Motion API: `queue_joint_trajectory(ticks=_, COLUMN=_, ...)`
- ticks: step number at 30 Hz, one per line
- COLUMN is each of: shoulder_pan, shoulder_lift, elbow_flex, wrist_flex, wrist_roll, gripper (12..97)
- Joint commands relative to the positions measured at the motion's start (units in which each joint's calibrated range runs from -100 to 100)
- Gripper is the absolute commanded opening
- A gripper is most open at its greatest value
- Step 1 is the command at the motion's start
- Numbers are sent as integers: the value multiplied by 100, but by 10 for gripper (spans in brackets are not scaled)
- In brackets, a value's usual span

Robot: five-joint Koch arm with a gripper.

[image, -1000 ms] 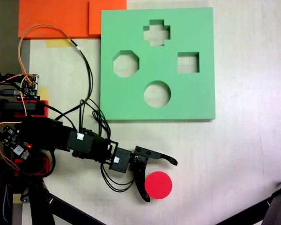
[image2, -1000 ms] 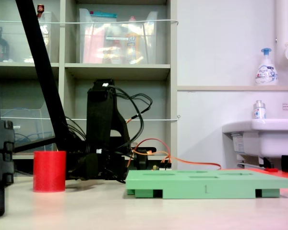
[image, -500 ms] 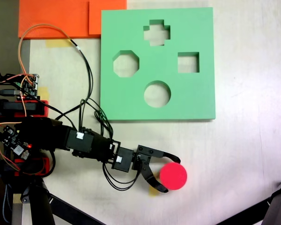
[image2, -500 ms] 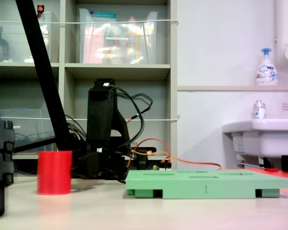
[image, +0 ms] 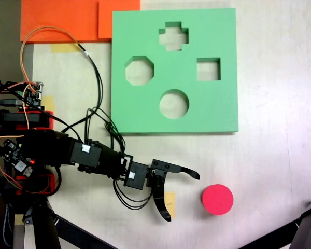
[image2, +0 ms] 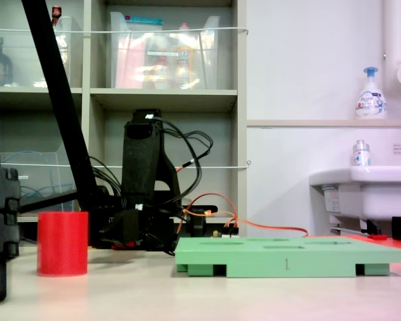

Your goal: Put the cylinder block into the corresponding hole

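Our gripper [image: 182, 198] hangs low over the table with its jaws spread wide and nothing between them, while the cylinder block [image: 217, 199] stands upright just beyond the fingertips, clear of both, on bare tabletop. The side-on fixed view shows the same red cylinder block [image2: 63, 243] resting flat on the table, though from there the arm's dark bulk hides the jaws, so we judge their spread from the top-down view alone. The corresponding hole [image: 174, 104] lies well off to the side of the gripper, in the green foam board [image: 223, 41], with nothing in it.

The risk we see: the block is light and free-standing, so a fingertip arriving off-centre could shove it further out of reach or tip it, rather than bracket it. A loose pinch could also let it slip on the carry.

Our count: one red block, one green board with four cutouts (a cross, an octagon, a square, a circle), one gripper, and what looks like two orange sheets [image: 62, 21] behind the board.
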Motion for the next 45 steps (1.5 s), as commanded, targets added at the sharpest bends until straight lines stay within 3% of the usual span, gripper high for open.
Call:
queue_joint_trajectory(ticks=1, shoulder_pan=29, shoulder_lift=137, elbow_flex=341, wrist_flex=60, wrist_roll=-29, gripper=813)
queue_joint_trajectory(ticks=31, shoulder_pan=161, shoulder_lift=1743, elbow_flex=3950, wrist_flex=-2357, wrist_roll=10, gripper=804)
queue_joint_trajectory(ticks=35, shoulder_pan=166, shoulder_lift=1771, elbow_flex=4000, wrist_flex=-2376, wrist_roll=10, gripper=727)
queue_joint_trajectory(ticks=42, shoulder_pan=181, shoulder_lift=1729, elbow_flex=3950, wrist_flex=-2376, wrist_roll=10, gripper=468)
queue_joint_trajectory(ticks=45, shoulder_pan=215, shoulder_lift=1687, elbow_flex=3871, wrist_flex=-2366, wrist_roll=0, gripper=429)
